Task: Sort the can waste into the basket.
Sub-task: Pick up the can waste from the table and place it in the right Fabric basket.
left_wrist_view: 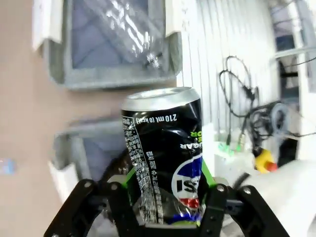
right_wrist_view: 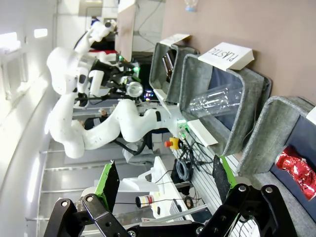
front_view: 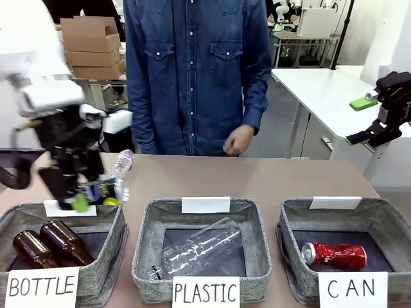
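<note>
The CAN basket [front_view: 380, 215] holds the red can [front_view: 334, 255]. The left claw [left_wrist_view: 167, 174] grips the dark can [left_wrist_view: 163, 133]; the right claw [right_wrist_view: 165, 170] gapes empty.

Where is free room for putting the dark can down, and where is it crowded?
Free: CAN basket floor behind the red can; bare table between the PLASTIC basket and the person's hand. Crowded: left end, where the left gripper, dark can and small clear bottle cluster.

Brown table [front_view: 270, 176] bears BOTTLE basket [front_view: 117, 247], PLASTIC basket [front_view: 144, 256], CAN basket [front_view: 297, 206] and a clear bottle [front_view: 121, 163].
</note>
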You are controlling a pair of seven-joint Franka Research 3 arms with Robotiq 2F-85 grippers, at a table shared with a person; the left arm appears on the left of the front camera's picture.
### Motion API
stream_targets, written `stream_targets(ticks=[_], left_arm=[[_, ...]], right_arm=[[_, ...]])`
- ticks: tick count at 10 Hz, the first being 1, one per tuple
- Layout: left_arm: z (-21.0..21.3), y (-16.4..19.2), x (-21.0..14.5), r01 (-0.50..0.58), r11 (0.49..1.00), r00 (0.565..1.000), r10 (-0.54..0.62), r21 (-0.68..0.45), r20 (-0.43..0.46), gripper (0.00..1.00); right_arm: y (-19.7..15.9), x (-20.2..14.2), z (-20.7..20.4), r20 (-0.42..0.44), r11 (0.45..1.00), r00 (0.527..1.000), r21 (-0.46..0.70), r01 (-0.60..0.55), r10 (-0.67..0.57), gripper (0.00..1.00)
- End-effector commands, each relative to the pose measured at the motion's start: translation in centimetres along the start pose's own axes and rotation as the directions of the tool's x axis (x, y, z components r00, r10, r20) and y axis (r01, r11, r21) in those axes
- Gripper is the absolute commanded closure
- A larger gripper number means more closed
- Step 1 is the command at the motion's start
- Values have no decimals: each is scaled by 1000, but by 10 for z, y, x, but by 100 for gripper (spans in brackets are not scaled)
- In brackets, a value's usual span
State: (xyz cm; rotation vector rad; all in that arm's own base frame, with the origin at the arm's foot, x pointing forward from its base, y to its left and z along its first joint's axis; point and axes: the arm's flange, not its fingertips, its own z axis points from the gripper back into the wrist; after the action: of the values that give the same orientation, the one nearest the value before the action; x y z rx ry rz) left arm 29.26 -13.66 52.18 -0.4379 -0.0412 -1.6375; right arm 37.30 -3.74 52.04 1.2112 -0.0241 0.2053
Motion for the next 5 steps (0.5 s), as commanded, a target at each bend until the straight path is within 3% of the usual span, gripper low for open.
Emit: stream_targets(ticks=[1, 3, 4, 5], left_arm=[[14, -71, -49, -20, 981, 995, 0, 191, 104, 54], [4, -69, -36, 41, 963, 988, -79, 268, 135, 54], [1, -54, -21, 80, 927, 969, -159, 366, 190, 54], [-7, -32, 2, 140, 917, 944, -238, 375, 229, 54]], right_arm=[[0, -1, 2, -11, 1000, 1000, -3, -16, 16, 0], [0, -1, 2, -11, 1000, 1000, -3, -16, 16, 0], [0, -1, 2, -11, 1000, 1000, -3, -16, 16, 0], [0, -1, 2, -11, 1000, 1000, -3, -16, 16, 0]])
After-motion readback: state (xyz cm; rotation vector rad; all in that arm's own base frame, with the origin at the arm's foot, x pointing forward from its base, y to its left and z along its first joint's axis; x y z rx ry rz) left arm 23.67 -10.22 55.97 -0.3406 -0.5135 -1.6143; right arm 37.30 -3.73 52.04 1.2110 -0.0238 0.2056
